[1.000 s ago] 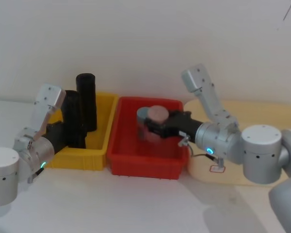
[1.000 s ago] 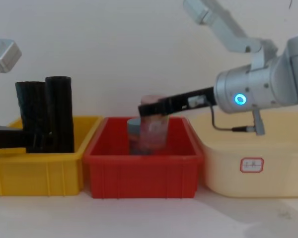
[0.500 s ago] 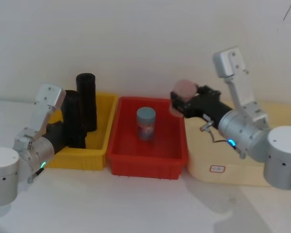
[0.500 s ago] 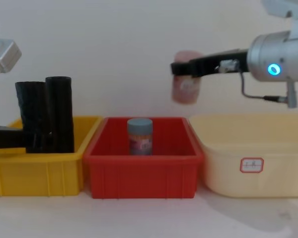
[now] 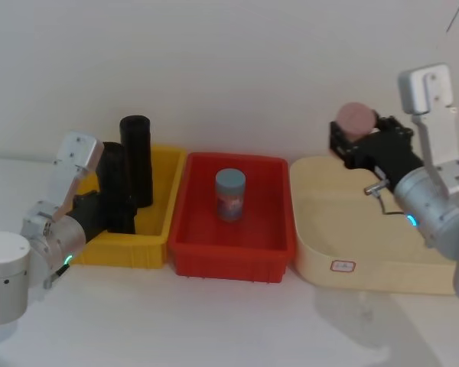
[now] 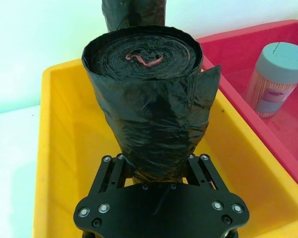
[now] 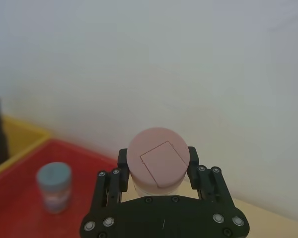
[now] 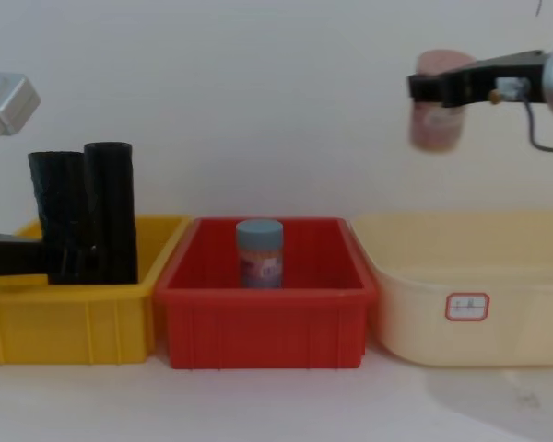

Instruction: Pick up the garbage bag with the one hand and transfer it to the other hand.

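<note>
1. The left gripper (image 6: pixel 156 168), the green-lit one, is clamped on the garbage bag (image 6: pixel 149 99) low down near its base. The bag stands upright inside the yellow bin (image 8: pixel 74 327). Held so low, the tall roll could lean or pivot between the fingers as it rises. Its loose, crinkled outer layer might also slip on the core.
2. Just behind the bag stands the smoother black roll (image 8: pixel 111 207); the chest view shows them side by side, touching or nearly so. A lift that is not straight up could drag that roll along or tip it against the bin wall.
3. The red bin (image 8: pixel 267 327), with a blue-lidded jar (image 8: pixel 259 253) standing in it, lies between the two arms. A low carry across could catch the bin's rim or knock the jar over.
4. Farthest off, the right gripper (image 7: pixel 157 161), blue-lit, is closed on a pink-lidded jar (image 5: pixel 355 118), high above the cream tub (image 8: pixel 470 267). With its fingers occupied it cannot receive the bag. A handover tried before the jar is set down would likely fail or drop something.
</note>
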`<state>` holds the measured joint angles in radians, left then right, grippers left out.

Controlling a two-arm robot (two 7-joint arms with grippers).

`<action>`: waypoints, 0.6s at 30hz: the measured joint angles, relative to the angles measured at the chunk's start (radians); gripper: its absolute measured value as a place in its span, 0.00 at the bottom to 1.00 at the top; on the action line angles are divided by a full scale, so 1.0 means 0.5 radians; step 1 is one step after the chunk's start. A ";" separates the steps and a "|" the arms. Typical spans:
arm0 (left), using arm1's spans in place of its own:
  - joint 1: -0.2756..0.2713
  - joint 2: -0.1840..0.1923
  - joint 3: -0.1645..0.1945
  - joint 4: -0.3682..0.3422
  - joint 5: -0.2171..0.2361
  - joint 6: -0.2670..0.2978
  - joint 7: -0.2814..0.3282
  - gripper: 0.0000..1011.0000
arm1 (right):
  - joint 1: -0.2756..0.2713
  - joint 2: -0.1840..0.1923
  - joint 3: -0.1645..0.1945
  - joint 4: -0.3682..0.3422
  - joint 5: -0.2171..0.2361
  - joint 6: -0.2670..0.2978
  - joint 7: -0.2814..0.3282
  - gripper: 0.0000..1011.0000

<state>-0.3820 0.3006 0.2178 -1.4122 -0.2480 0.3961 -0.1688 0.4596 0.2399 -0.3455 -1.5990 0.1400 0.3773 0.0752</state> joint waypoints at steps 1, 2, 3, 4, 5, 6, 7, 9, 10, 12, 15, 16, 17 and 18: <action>0.000 0.000 0.000 0.000 0.000 0.000 0.000 0.46 | -0.007 0.003 0.011 -0.007 -0.010 -0.002 -0.021 0.64; 0.000 0.000 0.000 0.000 0.000 0.000 0.000 0.46 | -0.017 0.007 0.027 -0.016 -0.023 -0.004 -0.047 0.64; 0.000 0.000 0.000 0.000 0.000 0.000 0.000 0.46 | -0.025 0.010 0.039 -0.021 -0.029 -0.006 -0.061 0.64; 0.000 0.000 0.000 0.000 0.000 0.000 0.000 0.46 | -0.031 0.012 0.048 -0.025 -0.036 -0.008 -0.074 0.64; 0.000 0.000 0.000 0.000 0.000 0.000 0.000 0.46 | -0.043 0.016 0.065 -0.030 -0.048 -0.010 -0.102 0.64; 0.000 0.000 0.000 0.000 0.000 0.000 0.000 0.46 | -0.048 0.017 0.073 -0.032 -0.057 -0.011 -0.119 0.64; 0.000 0.000 0.000 0.000 0.000 0.000 0.000 0.46 | -0.058 0.020 0.095 -0.034 -0.069 -0.012 -0.146 0.64; 0.000 0.000 0.000 0.000 0.000 0.000 0.000 0.46 | -0.066 0.023 0.114 -0.034 -0.081 -0.013 -0.175 0.64; 0.000 0.000 0.000 0.000 0.000 0.000 0.000 0.46 | -0.069 0.025 0.123 -0.033 -0.086 -0.013 -0.187 0.64; 0.000 0.000 0.000 0.000 0.000 0.000 0.000 0.46 | -0.078 0.030 0.151 -0.022 -0.100 -0.011 -0.219 0.64; 0.000 0.000 0.000 0.000 0.000 0.000 0.000 0.46 | -0.085 0.035 0.181 -0.003 -0.116 0.009 -0.254 0.64; 0.000 0.000 0.000 0.000 0.000 0.000 0.000 0.46 | -0.087 0.038 0.189 0.003 -0.119 0.016 -0.259 0.64; 0.000 0.000 0.000 0.000 0.000 0.000 0.000 0.46 | -0.087 0.040 0.194 0.008 -0.121 0.023 -0.263 0.64; 0.000 0.000 0.000 0.000 0.000 0.000 0.000 0.46 | -0.088 0.046 0.205 0.019 -0.125 0.044 -0.268 0.64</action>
<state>-0.3821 0.3006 0.2178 -1.4121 -0.2481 0.3961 -0.1688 0.4154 0.2627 -0.2431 -1.5894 0.0773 0.3992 -0.0588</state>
